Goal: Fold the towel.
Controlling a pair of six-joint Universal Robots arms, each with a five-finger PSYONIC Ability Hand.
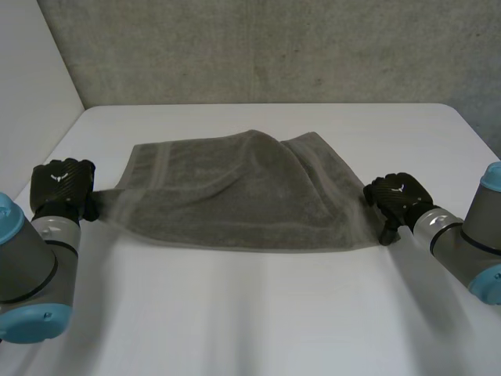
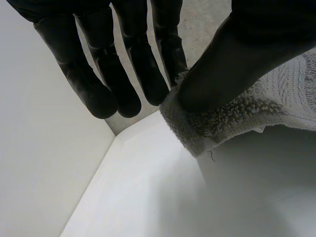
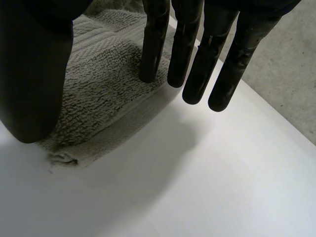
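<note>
A grey towel lies across the white table, partly folded, with its upper layer rumpled toward the far right. My left hand is at the towel's near left corner. In the left wrist view the thumb pinches that corner against a finger, lifting it slightly off the table. My right hand is at the towel's near right corner. In the right wrist view its fingers are straight over the towel's edge, with the thumb above the corner and no grip showing.
A grey wall runs behind the table's far edge, and a pale wall stands at the left. Bare tabletop stretches in front of the towel toward me.
</note>
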